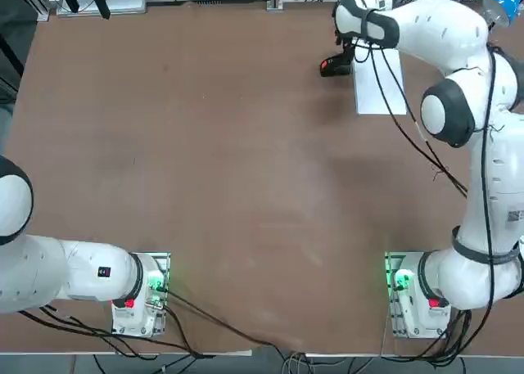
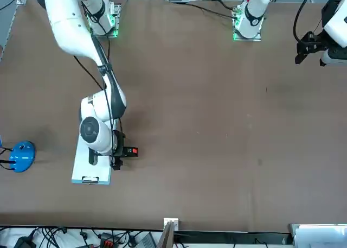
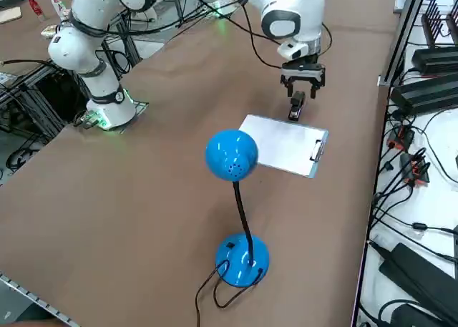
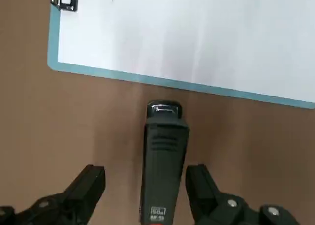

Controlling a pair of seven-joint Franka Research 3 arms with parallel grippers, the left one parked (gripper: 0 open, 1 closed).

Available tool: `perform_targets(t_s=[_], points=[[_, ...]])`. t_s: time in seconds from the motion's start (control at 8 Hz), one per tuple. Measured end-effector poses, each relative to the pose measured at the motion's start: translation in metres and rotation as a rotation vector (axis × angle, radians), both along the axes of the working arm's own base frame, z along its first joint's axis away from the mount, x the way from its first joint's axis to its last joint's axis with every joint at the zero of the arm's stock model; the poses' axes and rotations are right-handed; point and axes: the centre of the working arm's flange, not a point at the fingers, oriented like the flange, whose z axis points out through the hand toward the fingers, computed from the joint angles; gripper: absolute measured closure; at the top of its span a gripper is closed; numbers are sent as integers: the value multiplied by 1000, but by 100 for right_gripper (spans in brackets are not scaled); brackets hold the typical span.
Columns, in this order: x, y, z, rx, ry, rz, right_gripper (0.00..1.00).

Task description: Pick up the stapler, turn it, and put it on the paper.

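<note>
Front view, left to right: blue lamp (image 2: 21, 155) at table's (image 2: 217, 123) edge; paper (image 2: 85, 161) flat; right gripper (image 4: 147, 195) wide open, straddling stapler (image 4: 162, 161), gripping nothing; stapler lying just beside paper.

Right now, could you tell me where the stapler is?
The stapler lies on the table beside the paper's long edge, not on it, between the open fingers of the right end effector.
</note>
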Motion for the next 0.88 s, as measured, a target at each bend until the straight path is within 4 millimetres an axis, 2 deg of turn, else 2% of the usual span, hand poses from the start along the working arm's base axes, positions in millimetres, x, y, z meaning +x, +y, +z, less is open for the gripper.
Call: perform_targets(t_s=[0.38, 0.88], points=[[0, -1, -3, -2, 3, -2, 3], [0, -1, -9, -5, 11, -2, 42]])
